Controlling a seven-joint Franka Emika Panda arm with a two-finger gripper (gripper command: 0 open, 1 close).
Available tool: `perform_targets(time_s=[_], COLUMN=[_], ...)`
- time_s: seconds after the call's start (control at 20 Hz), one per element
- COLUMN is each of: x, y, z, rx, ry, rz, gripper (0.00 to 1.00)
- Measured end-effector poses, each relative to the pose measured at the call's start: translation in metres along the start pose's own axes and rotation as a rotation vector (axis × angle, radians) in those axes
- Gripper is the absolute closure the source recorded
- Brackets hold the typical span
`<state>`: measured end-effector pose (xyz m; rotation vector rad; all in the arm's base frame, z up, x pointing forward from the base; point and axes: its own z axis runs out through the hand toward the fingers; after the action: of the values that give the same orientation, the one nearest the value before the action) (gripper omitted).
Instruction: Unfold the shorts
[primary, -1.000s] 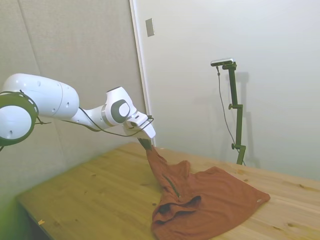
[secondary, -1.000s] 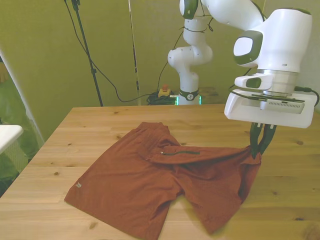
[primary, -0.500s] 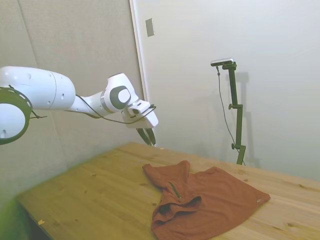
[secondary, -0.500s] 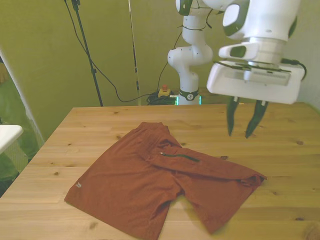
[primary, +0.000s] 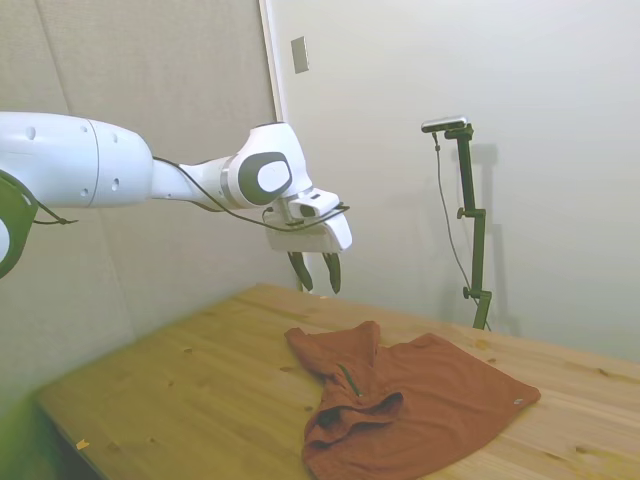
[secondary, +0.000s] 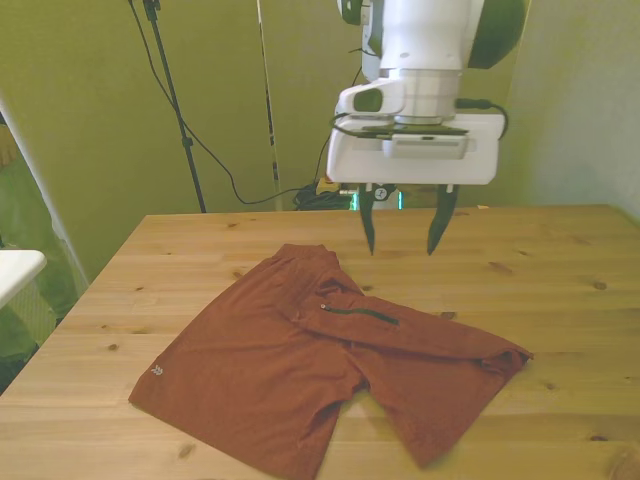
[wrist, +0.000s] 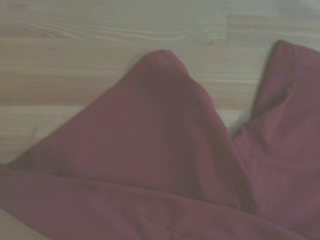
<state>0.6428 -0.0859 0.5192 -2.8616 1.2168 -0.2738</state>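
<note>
Since a second ago the shorts have been released: a corner that was then pinched and lifted off the desk is now dropped, and the whole garment lies on the wood. Since half a second ago the cloth has not shifted, while the gripper has been carried across toward the front view's left and now hangs in the air above the part of the shorts nearest the desk's far edge, clear of the fabric. Its two fingers are spread apart and nothing is held between them; the same gap is seen in the side view.

One pair of shorts is counted, rust-red, spread over the middle of the desk and reaching close to its near edge. One fold is laid across the front, along which one thin dark zipper line is seen. One small pale tag is seen at the corner toward the front view's left. In the side view a rumpled heap is shown at the near end of the shorts. In the wrist view, one rounded flap of the shorts is seen over bare wood.
</note>
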Motion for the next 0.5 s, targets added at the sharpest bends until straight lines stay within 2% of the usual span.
perform_targets(time_s=[0.2,0.35,0.5], x=[0.016,0.020,0.033], y=[0.042,0.050,0.082], z=[0.023,0.027,0.037], rx=[-0.013,-0.019,-0.010], ry=[-0.057,-0.062,-0.089], rz=[-0.034,-0.047,-0.079], gripper=[0.00,0.00,0.00])
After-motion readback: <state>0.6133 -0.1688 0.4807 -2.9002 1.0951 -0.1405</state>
